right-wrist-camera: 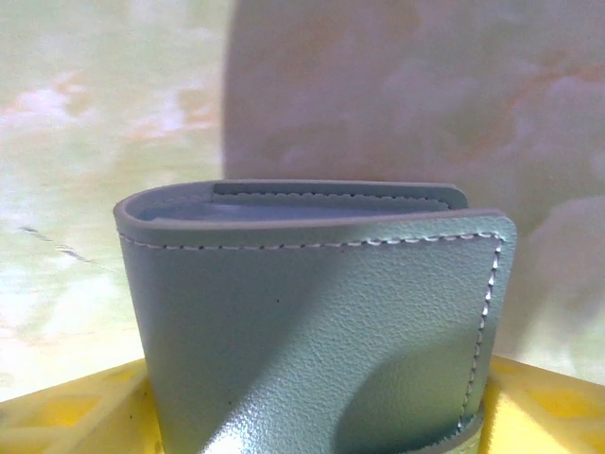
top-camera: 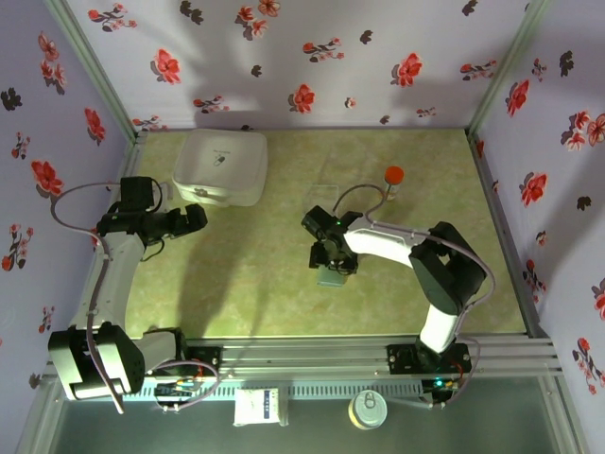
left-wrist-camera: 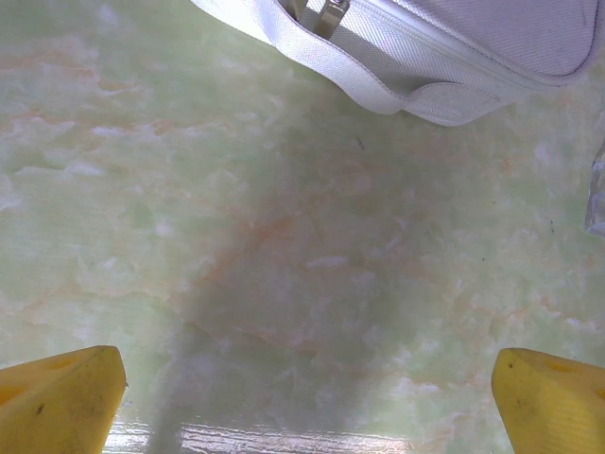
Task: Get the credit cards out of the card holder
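Now we are at the grasping step: the card holder [top-camera: 333, 275], just right of the frame's centre on the desk, stands between our right hand's [right-wrist-camera: 312, 409] fingers. We cannot tell if they clamp it yet. Next we need a firm pinch. Our left hand [left-wrist-camera: 307, 397] hangs released.

Cropped: card holder [right-wrist-camera: 312, 331] bottom (contents hidden), white box [left-wrist-camera: 454, 38] top.

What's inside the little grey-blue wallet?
The soft grey-blue stitched card holder is folded shut. Only its outer panels and top edges show. Anything tucked inside is covered by them, so I can't tell.
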